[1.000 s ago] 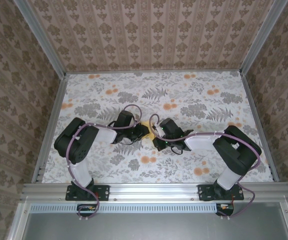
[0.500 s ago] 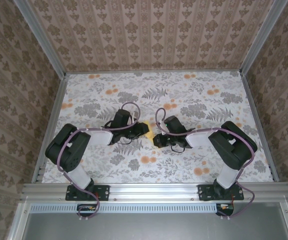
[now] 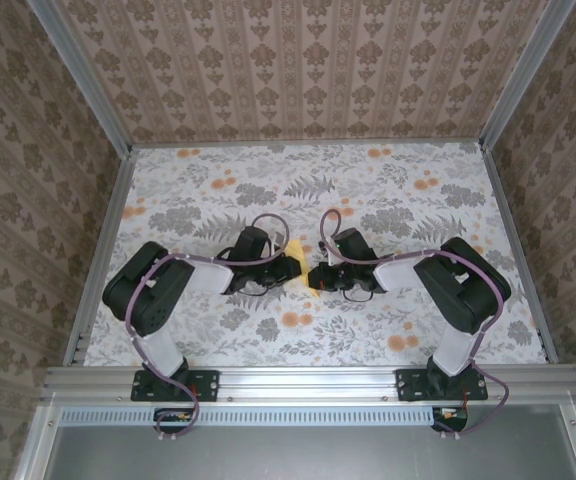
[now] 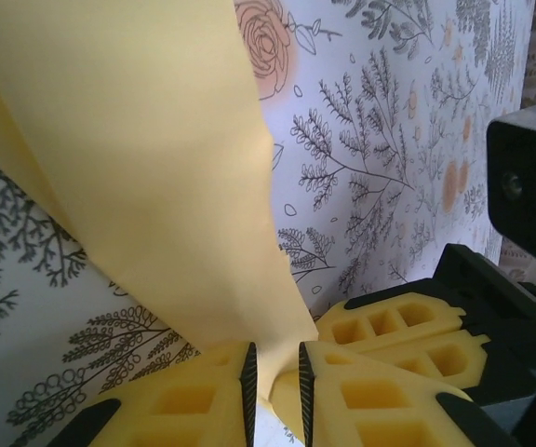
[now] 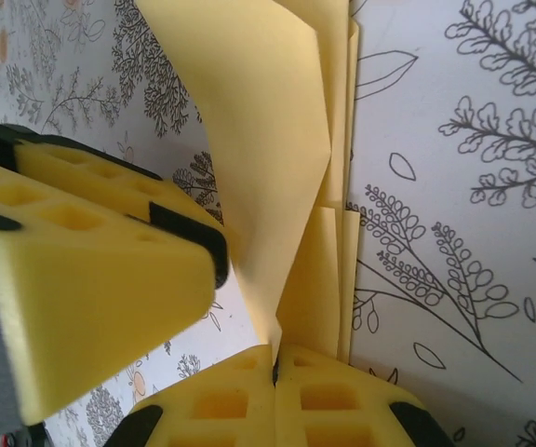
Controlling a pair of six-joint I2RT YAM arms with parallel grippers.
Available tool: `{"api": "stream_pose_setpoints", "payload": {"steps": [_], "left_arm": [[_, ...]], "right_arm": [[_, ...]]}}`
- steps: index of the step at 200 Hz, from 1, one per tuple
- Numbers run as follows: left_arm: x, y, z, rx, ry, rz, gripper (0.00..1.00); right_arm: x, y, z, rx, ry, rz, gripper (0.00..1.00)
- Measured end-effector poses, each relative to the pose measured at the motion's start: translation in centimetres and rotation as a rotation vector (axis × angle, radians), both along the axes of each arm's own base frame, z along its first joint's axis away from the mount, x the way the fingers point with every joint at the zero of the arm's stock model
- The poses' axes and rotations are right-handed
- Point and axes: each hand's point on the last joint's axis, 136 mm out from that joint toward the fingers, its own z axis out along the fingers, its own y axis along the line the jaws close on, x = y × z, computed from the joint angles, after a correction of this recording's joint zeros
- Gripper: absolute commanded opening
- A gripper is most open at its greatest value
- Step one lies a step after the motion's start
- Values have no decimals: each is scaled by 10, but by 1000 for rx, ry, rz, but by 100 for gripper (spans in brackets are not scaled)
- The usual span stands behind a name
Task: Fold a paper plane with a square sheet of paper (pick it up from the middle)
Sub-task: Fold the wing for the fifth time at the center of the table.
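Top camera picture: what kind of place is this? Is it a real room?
Probably a small robot test booth, not a room: wallpapered walls close around a flowery table, with a metal rail holding two robot arms.

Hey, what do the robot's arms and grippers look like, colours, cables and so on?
The left arm and right arm are glossy black, each with a white forearm shell and a looping purple cable. The left gripper and right gripper each have two blocky yellow fingers with square hollows and black-lined inner faces.
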Motion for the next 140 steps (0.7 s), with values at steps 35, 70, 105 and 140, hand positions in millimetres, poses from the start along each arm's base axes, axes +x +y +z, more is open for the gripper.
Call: {"api": "stream_pose_setpoints", "payload": {"steps": [35, 70, 105, 140], "left_arm": [[1, -2, -3, -6, 0, -5, 21], [3, -5, -4, -7, 6, -10, 19], [5, -6, -7, 22, 36, -7, 18], [5, -5, -9, 60, 55, -2, 17]], "right_arm": [[0, 1, 0, 10, 16, -5, 5], [1, 0, 0, 16, 25, -6, 8], [0, 2, 3, 29, 42, -6, 16], [-3, 3, 7, 43, 70, 7, 23]]}}
